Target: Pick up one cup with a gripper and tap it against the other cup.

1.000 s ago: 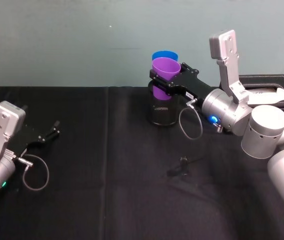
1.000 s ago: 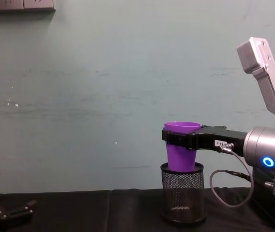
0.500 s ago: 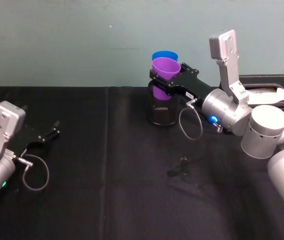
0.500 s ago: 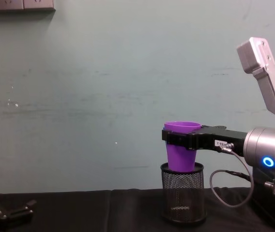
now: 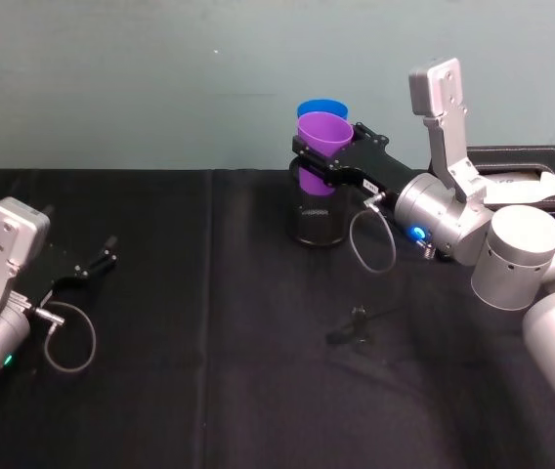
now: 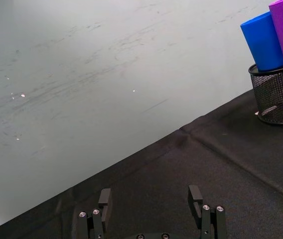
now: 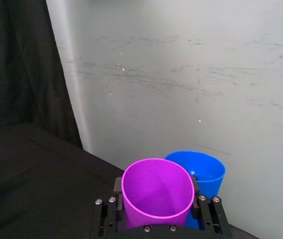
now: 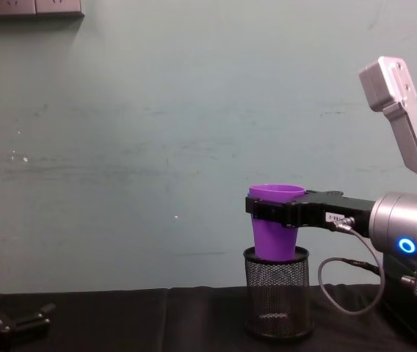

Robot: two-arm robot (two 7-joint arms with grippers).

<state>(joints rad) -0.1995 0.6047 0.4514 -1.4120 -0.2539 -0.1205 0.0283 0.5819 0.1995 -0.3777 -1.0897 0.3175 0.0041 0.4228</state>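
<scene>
Purple cup [image 5: 324, 135] hangs in the right pincer [image 8: 254, 210], whose jaws are stopped wide on its upper wall just under the rim. We see it upright, its base dipping just inside the mouth of the mesh holder [image 8: 276, 301]. The blue cup [image 5: 321, 106] stands right behind it in that same holder. In the left wrist view the two cup walls run side by side with no gap we can make out, so we judge them touching or very nearly so.

Nothing has just changed. Over the last second the purple cup, the right arm and the blue cup sit in the same places in both the head and chest views. We read that as a pause at the point of contact: the tap is either being made now or is just short of it, and we cannot settle which. Against the earlier frames the left pincer [image 5: 102, 261] matches too. It lies parked low over the tabletop [image 5: 209, 371] on the left, jaws spread wide and holding nothing.
</scene>
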